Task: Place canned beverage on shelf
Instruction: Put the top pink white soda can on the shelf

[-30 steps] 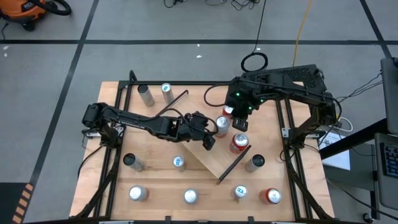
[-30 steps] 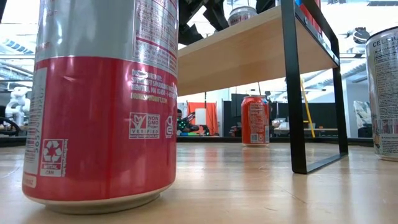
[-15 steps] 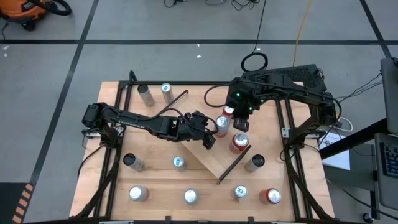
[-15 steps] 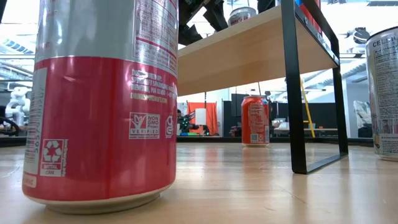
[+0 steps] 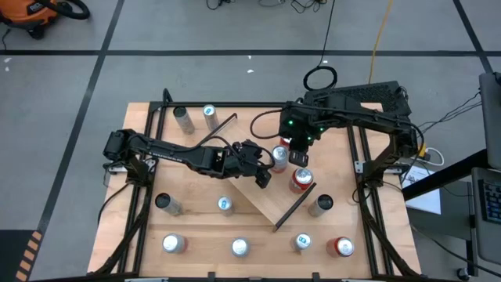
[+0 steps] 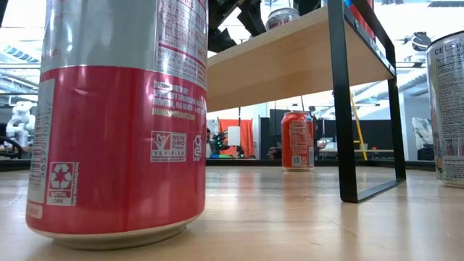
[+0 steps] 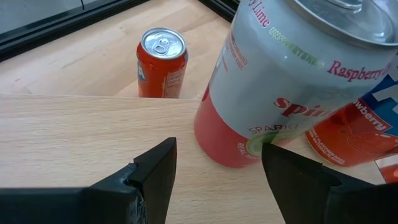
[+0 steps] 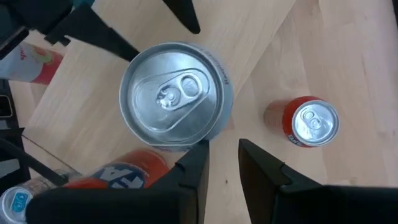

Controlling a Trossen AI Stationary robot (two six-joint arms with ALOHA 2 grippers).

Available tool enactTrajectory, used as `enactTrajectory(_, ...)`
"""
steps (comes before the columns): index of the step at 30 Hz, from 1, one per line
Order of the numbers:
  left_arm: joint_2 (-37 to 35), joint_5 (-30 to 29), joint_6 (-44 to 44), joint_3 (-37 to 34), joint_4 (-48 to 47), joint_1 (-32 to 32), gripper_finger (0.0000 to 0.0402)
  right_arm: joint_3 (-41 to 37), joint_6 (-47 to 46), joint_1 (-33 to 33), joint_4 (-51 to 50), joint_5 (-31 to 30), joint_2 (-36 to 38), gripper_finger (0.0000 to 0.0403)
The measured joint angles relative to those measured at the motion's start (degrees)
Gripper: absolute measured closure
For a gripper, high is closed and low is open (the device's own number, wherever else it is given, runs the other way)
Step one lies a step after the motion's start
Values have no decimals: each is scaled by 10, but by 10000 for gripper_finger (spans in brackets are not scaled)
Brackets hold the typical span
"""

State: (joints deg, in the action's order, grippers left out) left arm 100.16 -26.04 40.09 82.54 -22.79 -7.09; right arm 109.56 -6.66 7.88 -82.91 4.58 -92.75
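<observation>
1. The shelf (image 5: 262,188) — a light-wood board with a thin black rail at each short end — stands slantwise in the middle of the table (image 5: 203,227).
2. On the board's right part stand a silver-and-pink can (image 5: 279,157) and, just beside it, a red can (image 5: 300,179) next to the black rail.
3. The left gripper (image 5: 264,163) reaches in from the left and sits level with the board. Its fingers (image 7: 155,171) stand spread apart, with the silver-and-pink can (image 7: 286,87) just ahead of the gap; they do not touch it, and they hold nothing.
4. The right gripper (image 5: 298,155) hangs over the same corner of the shelf, above and slightly to the right of the silver-and-pink can (image 8: 176,96). Its fingers (image 8: 196,171) are drawn close, leaving only a narrow slit, and nothing sits between them.
5. An orange can (image 8: 308,122) stands on the table past the shelf's edge (it also shows in the left wrist view (image 7: 161,62)).
6. More cans are scattered over the table — two near the far left corner, several along the near edge.
7. In the low view a big red-and-silver can (image 6: 119,119) fills the foreground; the shelf's underside (image 6: 290,61) rises behind it, and what is on top of it is hard to make out from there.
</observation>
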Motion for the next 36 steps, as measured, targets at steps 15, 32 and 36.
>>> enactTrajectory(15, 0, 31, 0, 0, 14, -2, 160, 0, 7, 1, -27, 11, 2, 335)
enactTrajectory(32, 0, 48, -1, 0, 35, -5, 160, 0, 41, 6, 15, 4, -16, 335)
enactTrajectory(36, 0, 50, -4, 0, 44, -6, 160, 0, 32, 2, 6, 15, -16, 335)
